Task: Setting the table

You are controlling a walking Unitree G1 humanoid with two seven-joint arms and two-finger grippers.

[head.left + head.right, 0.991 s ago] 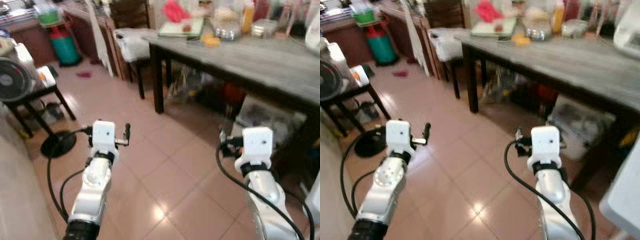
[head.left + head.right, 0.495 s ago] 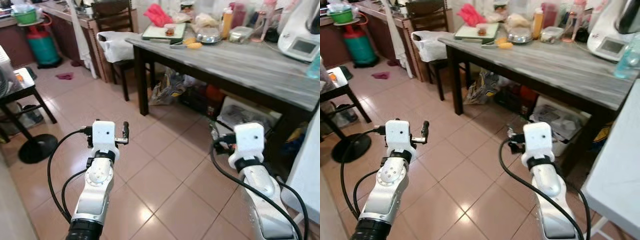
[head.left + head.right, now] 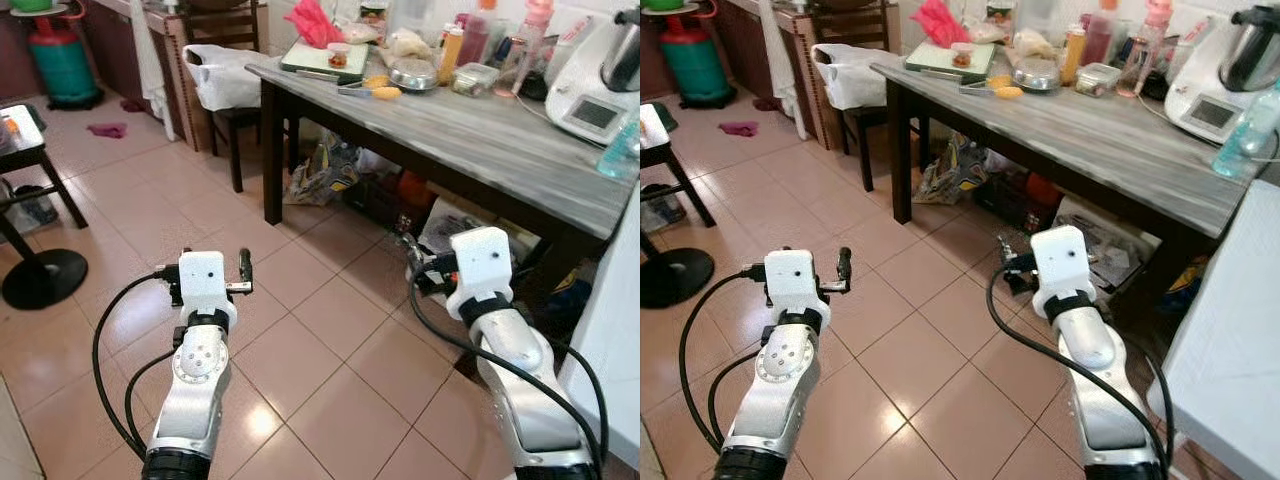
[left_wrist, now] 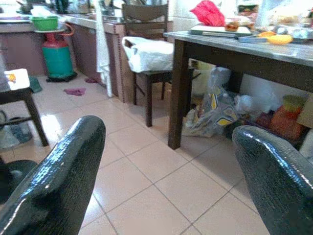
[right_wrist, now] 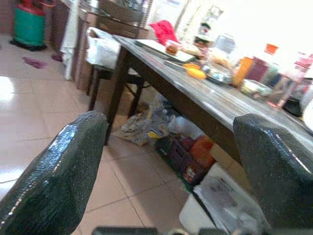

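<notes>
While both the left gripper (image 4: 166, 171) and right gripper (image 5: 171, 166) hang spread and empty over floor tiles, the table (image 3: 500, 125) ahead carries a metal bowl (image 3: 413, 73), likely light, rigid, slippery; best pinched at the rim

The white kitchen appliance with a display (image 3: 1206, 103) is cut off by the picture's right edge. Items stored under the long grey wooden table (image 3: 1110, 128) include a printed plastic bag, a crate and a white box. The green gas cylinder (image 3: 58, 60) is cropped at the top.
</notes>
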